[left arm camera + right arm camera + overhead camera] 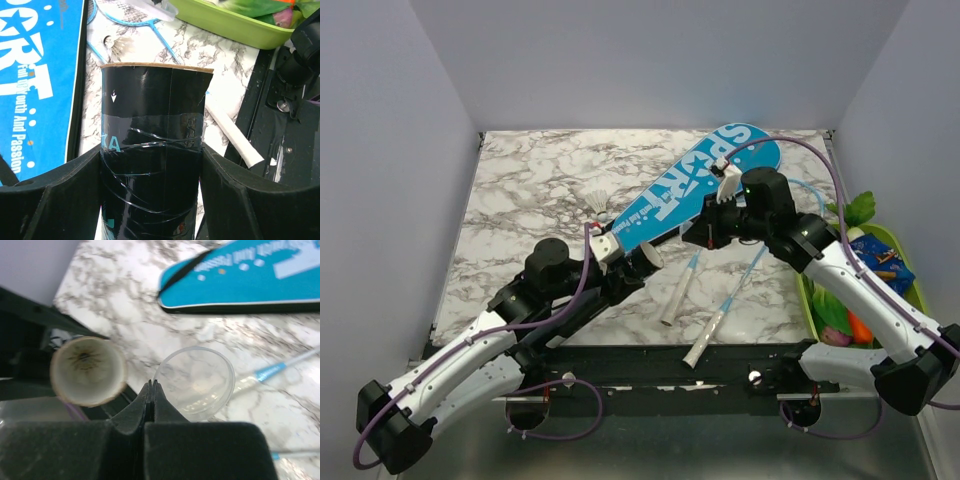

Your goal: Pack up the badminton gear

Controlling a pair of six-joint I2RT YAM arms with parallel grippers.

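- Your left tool (150, 172) is clamped around the black tube (155, 115), just off the narrow end of the cyan bag (690, 185); the wrap looks glossy, so a push on the tube's mouth could slide or tilt it in the grip.
- Your right tool (151, 386) is pinched together on the rim of the clear lid (200, 380), just off the bag's near edge; that is a thin edge hold, so the lid may swivel or pop free when it meets the tube's rim.
- The lid sits beside the tube's mouth, not over it; press before the two line up and it will likely seat crooked.
- A shuttlecock (597, 200) lies on the desk (520, 200) beside the bag's narrow end; cap the tube now and it may be left out; I cannot tell what the tube already holds.
- The two rackets (677, 295) lie outside the bag, on its near side, close under your arms; a low sweep could knock them towards the green tray (225, 22).
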